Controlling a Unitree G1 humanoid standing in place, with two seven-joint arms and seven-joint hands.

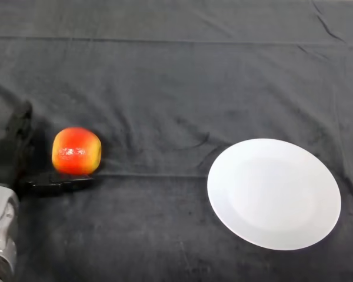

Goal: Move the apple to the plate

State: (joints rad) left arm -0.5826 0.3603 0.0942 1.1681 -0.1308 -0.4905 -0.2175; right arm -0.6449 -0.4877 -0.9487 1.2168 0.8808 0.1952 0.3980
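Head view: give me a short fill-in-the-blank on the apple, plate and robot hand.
1. The apple lies on the dark cloth, to the ____ of the white plate in this view.
2. The plate holds ____.
3. The robot hand is right beside the ____, one finger reaching along its near side.
4. The colour of the plate is ____.

Missing words: left; nothing; apple; white

Red-orange apple [76, 151], white plate [274, 193]
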